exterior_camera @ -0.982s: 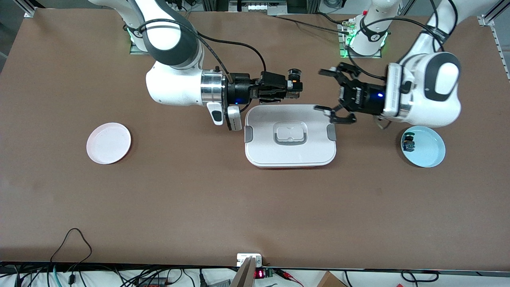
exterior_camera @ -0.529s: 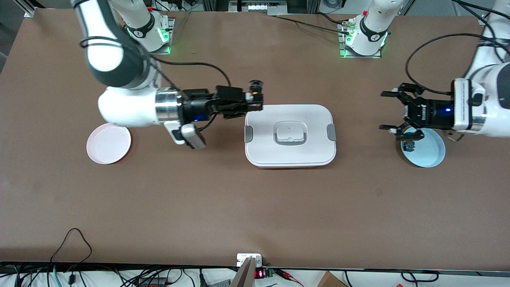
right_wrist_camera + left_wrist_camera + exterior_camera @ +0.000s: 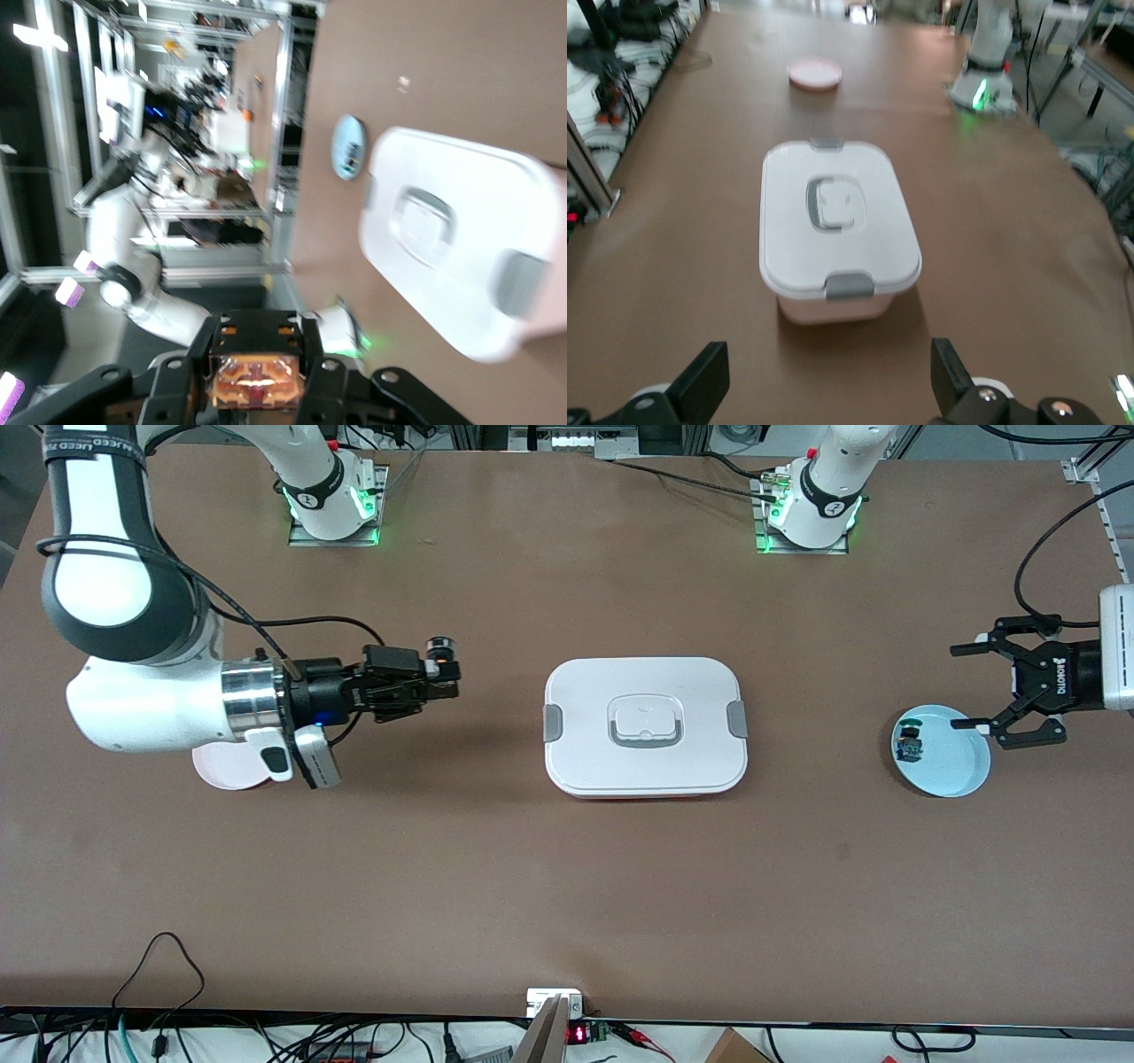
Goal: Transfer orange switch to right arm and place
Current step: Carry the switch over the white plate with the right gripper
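Over bare table near the pink plate (image 3: 232, 772), right gripper (image 3: 440, 674) is clamped on the orange switch (image 3: 437, 657); left gripper (image 3: 994, 688) spread empty. Tiny part may slip if jolted.

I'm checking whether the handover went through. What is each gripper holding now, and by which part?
The right gripper is shut on the orange switch, clamping its orange block end; the round black button sticks out past the fingers. The left gripper, over the blue plate, is open and holds nothing.
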